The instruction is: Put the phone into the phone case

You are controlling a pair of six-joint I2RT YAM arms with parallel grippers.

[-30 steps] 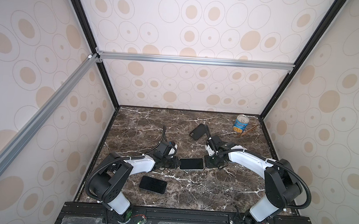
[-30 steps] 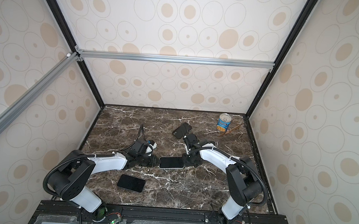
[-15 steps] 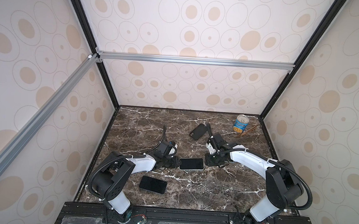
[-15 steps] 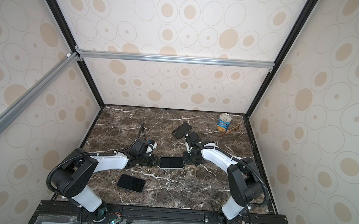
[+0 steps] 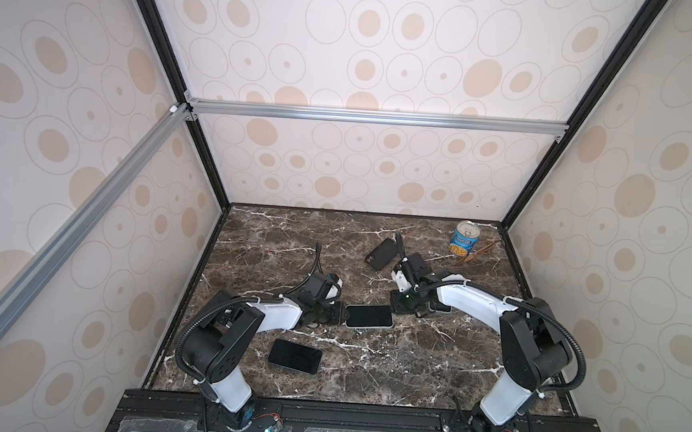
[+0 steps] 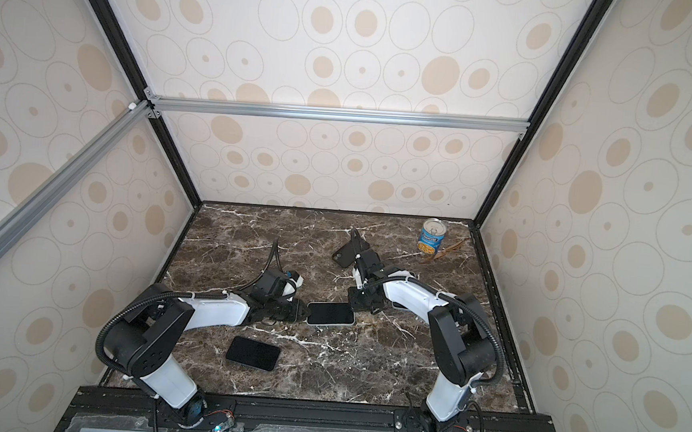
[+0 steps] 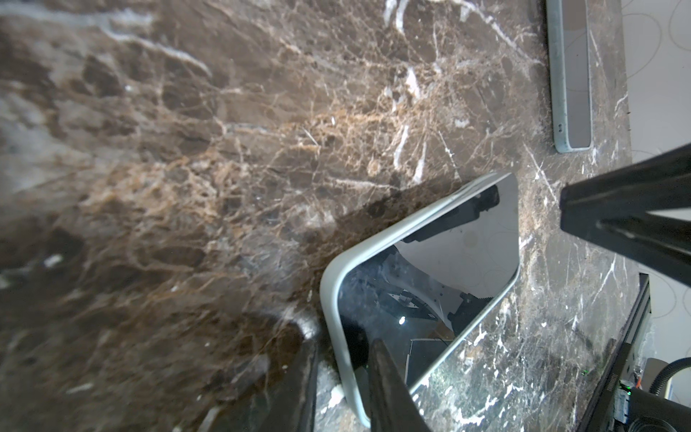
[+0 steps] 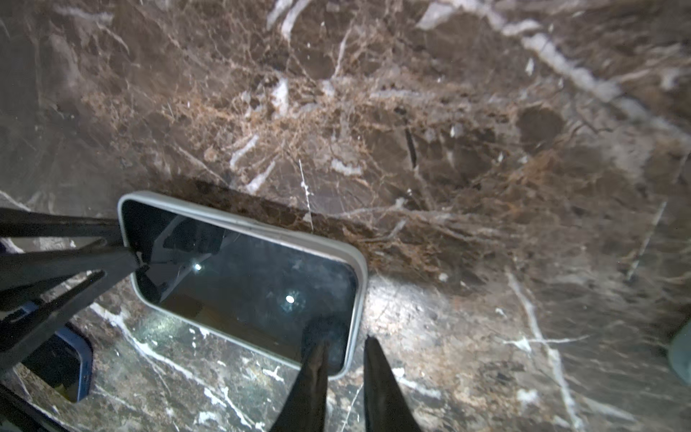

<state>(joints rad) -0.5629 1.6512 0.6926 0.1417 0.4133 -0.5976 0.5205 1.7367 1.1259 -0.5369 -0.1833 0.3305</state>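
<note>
- Phone (image 5: 369, 316): lies flat and screen up near the middle of the surface (image 5: 408, 371), long axis running left to right in both top views, between the two tools.
- Phone case (image 8: 232, 220): pale rim runs around the phone's screen. I cannot tell whether the phone is fully seated in it.
- Left tool (image 7: 344, 340): low at the phone's left short end. The fingers (image 7: 385, 385) are drawn close, one on the screen side and one outside, astride the case rim with a gap, not pinching it.
- Right tool (image 8: 346, 342): low at the phone's right end, by a corner. The fingers (image 8: 314, 374) are narrowly set astride the rim, one over the screen and one just outside. A sliver of surface shows beside the rim, so I cannot tell whether it grips.
- Dark phone (image 5: 295, 356): flat on the surface, nearer the front edge, beside the left arm and apart from both tools.
- Black case (image 5: 380, 255): towards the back, behind the right tool.
- Can (image 5: 465, 243): upright near the back right corner.
- Pale-edged slab (image 7: 570, 74): flat on the surface beyond the phone's far end. I cannot tell whether it is a phone or a case.
</note>
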